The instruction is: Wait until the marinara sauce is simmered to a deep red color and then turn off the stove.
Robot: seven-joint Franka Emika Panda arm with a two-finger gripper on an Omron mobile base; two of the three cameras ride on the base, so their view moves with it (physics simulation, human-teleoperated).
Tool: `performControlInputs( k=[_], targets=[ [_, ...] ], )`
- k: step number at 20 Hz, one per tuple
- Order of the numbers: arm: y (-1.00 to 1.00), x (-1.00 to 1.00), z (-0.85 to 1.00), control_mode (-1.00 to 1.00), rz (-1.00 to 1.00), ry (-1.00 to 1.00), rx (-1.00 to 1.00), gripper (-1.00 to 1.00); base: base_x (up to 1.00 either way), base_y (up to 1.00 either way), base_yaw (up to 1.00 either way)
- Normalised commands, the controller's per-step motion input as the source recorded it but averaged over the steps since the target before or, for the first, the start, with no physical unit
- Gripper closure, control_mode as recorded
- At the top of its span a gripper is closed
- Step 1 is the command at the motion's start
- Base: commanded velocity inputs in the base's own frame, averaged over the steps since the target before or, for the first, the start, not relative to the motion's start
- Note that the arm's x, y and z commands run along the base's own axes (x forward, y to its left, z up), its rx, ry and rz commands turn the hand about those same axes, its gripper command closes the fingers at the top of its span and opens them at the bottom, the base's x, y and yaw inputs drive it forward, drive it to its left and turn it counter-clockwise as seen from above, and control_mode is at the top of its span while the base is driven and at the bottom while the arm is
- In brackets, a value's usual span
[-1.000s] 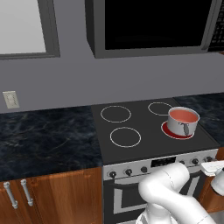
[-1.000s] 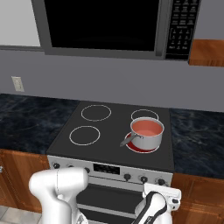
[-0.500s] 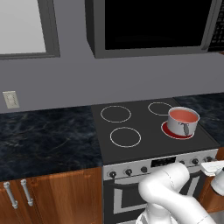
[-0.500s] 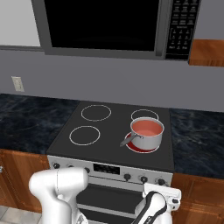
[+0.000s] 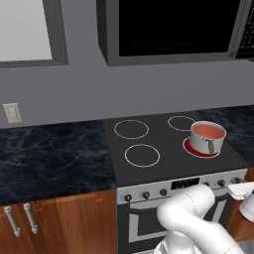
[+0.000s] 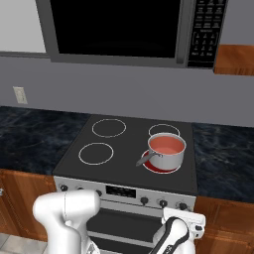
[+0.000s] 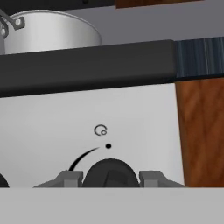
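Salmon-pink marinara sauce [image 6: 166, 145] sitting flat in a silver saucepan [image 5: 207, 139] on the glowing front right burner [image 6: 159, 165] of the stove [image 5: 149, 171] — black glass, white rings, silver knob panel. Facing that panel low at its right end, gripper [image 7: 109, 176] flanking a black knob [image 7: 109, 173] with its small fingers to either side, reading as clenched — contact with the knob not being clear. Hanging overhead, a black microwave [image 6: 129, 30]; stretching to both sides, dark marble counter [image 5: 49, 158] over wooden cabinets [image 5: 59, 225].

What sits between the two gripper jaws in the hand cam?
A small black round stove knob on the silver front panel sits between the two jaws in the hand view; above it stands the steel saucepan.
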Motion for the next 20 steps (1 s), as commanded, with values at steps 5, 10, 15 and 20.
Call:
performControlInputs(
  k=[5, 10, 15, 20],
  targets=[
    [0.00, 0.00, 0.00, -1.00, 0.00, 0.00, 0.00, 1.00, 0.00, 0.00, 0.00],
    [0.00, 0.00, 0.00, -1.00, 0.00, 0.00, 0.00, 1.00, 0.00, 0.00, 0.00],
    [0.00, 0.00, 0.00, -1.00, 0.00, 0.00, 0.00, 1.00, 0.00, 0.00, 0.00],
    [0.00, 0.00, 0.00, -1.00, 0.00, 0.00, 0.00, 1.00, 0.00, 0.00, 0.00]
  ],
)
